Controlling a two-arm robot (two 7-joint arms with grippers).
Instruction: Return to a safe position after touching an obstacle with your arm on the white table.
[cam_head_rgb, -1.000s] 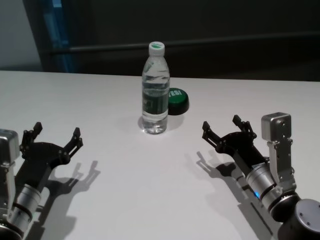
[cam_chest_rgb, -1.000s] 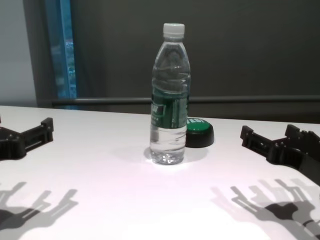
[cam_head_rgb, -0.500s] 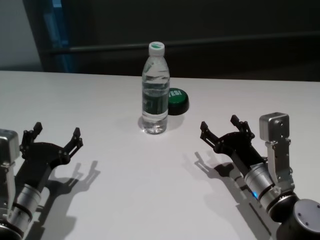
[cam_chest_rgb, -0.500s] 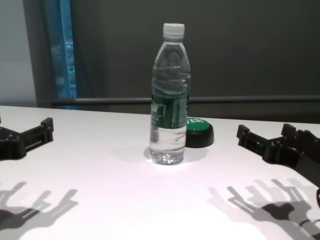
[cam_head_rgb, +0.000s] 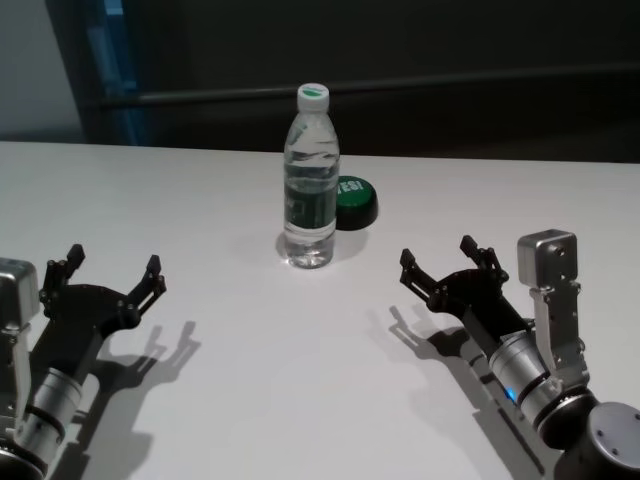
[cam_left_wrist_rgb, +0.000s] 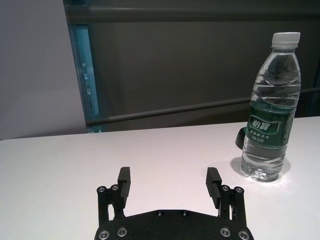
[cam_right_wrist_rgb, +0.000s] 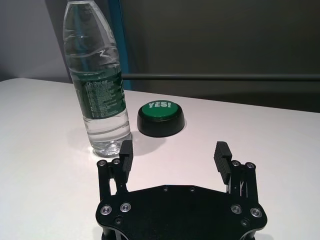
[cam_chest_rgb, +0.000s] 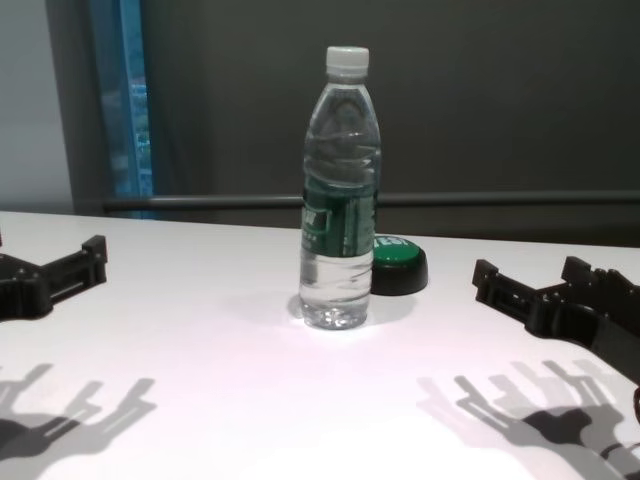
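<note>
Head view shows 1 bottle (cam_head_rgb: 310, 180) standing upright near the middle of the table (cam_head_rgb: 300, 400), with 1 green-topped button (cam_head_rgb: 352, 201) just beside it on the far right. 2 grippers flank it, both apart from it: the left gripper (cam_head_rgb: 111, 270) and the right gripper (cam_head_rgb: 440, 260), each with fingers spread wide, holding nothing.
</note>
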